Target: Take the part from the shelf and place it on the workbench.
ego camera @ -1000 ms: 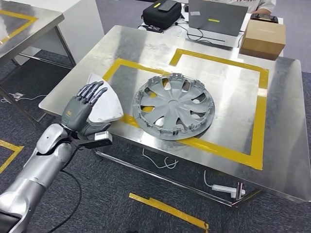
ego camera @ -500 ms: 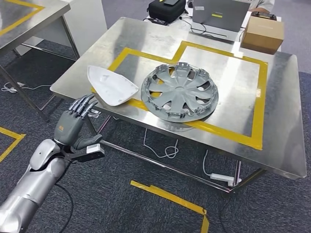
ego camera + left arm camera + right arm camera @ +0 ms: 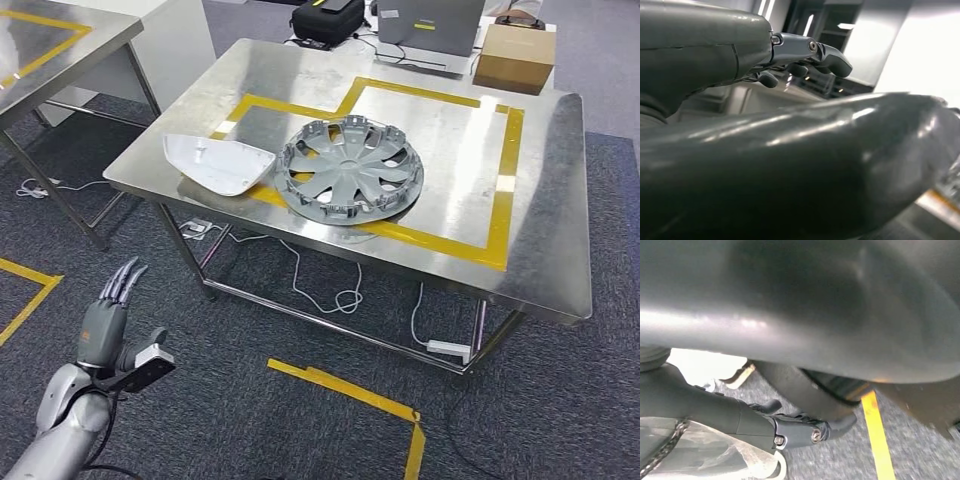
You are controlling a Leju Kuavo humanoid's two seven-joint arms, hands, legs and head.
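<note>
The white part point(image 3: 219, 164) lies flat on the metal surface point(image 3: 453, 140), at its near left corner, over the yellow tape line point(image 3: 423, 240). Just beside it, on its right, lies a grey wheel cover point(image 3: 349, 170); if the two touch, I cannot tell. The wheel cover also lies partly over the tape.

The left hand point(image 3: 106, 325) is low, in front of the surface and well apart from the part, above the dark carpet point(image 3: 226, 420). Its fingers point(image 3: 124, 280) are straight and close side by side, pointing up, and the thumb stands out to the side. The hand holds nothing. In the left wrist view the left hand point(image 3: 764, 65) shows also with its fingers stretched and nothing between them.

In the right wrist view the right hand point(image 3: 753, 422) shows above the carpet, with a yellow floor tape point(image 3: 877, 440) near. Its fingers are stretched and a little apart, and they hold nothing.

At the far edge of the surface stand a brown box point(image 3: 515, 58), a laptop point(image 3: 430, 25) and a black bag point(image 3: 326, 20). A second metal surface point(image 3: 53, 45) stands at the left. Cables point(image 3: 332, 298) lie on the carpet under the surface.
</note>
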